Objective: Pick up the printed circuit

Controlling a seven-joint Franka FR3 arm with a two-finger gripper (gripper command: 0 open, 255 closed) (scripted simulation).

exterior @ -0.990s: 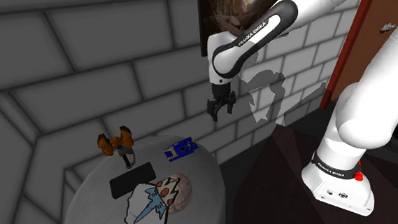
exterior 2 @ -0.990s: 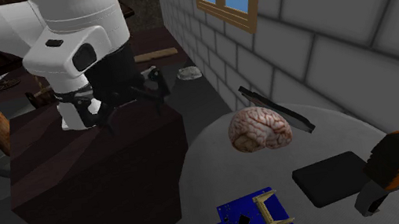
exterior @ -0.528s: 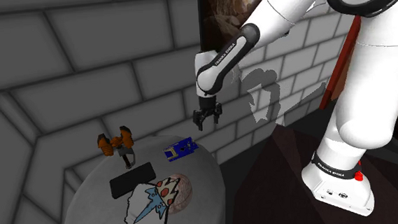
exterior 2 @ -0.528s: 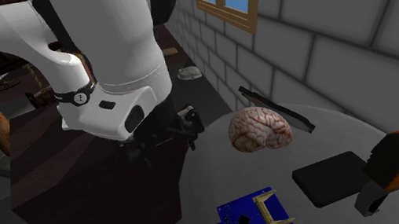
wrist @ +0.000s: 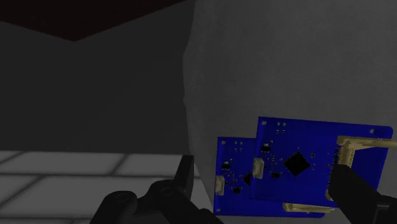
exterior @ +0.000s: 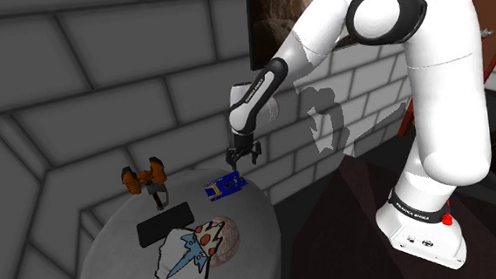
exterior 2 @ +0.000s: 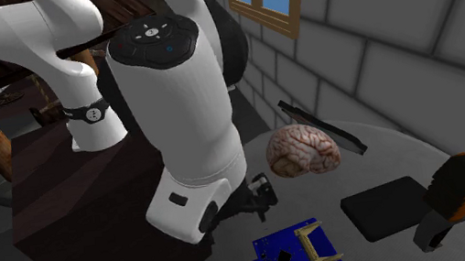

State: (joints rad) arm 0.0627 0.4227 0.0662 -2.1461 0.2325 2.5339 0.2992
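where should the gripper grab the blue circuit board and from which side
Best from straight above, pinching two opposite edges of the blue circuit board: it lies flat and thin on the grey table, leaving no side face to clasp. The open gripper hangs above it. The raised tan connector may give a taller hold.

Dim light, soft shadow on the wall [exterior: 328, 117]

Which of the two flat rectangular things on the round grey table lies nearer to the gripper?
The blue circuit board with tan connectors, at the table's edge just below the black gripper; the plain black slab lies farther in.
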